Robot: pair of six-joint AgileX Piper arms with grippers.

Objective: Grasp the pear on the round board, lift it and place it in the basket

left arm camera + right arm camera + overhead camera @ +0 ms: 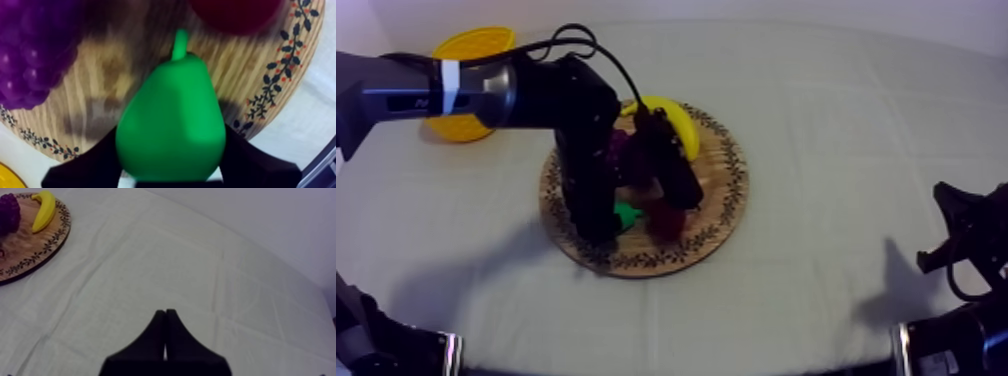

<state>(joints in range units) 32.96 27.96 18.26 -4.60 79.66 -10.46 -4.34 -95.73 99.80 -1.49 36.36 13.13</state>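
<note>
A: Left side, quick?
B: My left gripper (171,134) is down over the round wooden board (724,190). Its fingers pinch the green pear (172,120) from both sides, with the stalk pointing away from the wrist camera.
A: Pear lifted?
B: I can't tell if it touches the wood or hangs just above it. In the top view it's at the board's lower left part, mid-frame, right under my left arm (536,95).
A: Rest of the board?
B: A bunch of grapes (30,50) is beside the pear and a small red fruit (235,12) lies beyond the stalk. A banana (676,120) is at the far rim.
A: Basket?
B: The yellow basket (471,45) is upper left in the top frame, on the cloth (836,110). It's apart from the board and partly behind my arm.
A: Right side?
B: My right gripper (165,319) sits at the lower right edge of the top view. Its fingers are pressed together into a wedge over bare cloth, well apart from the board.
</note>
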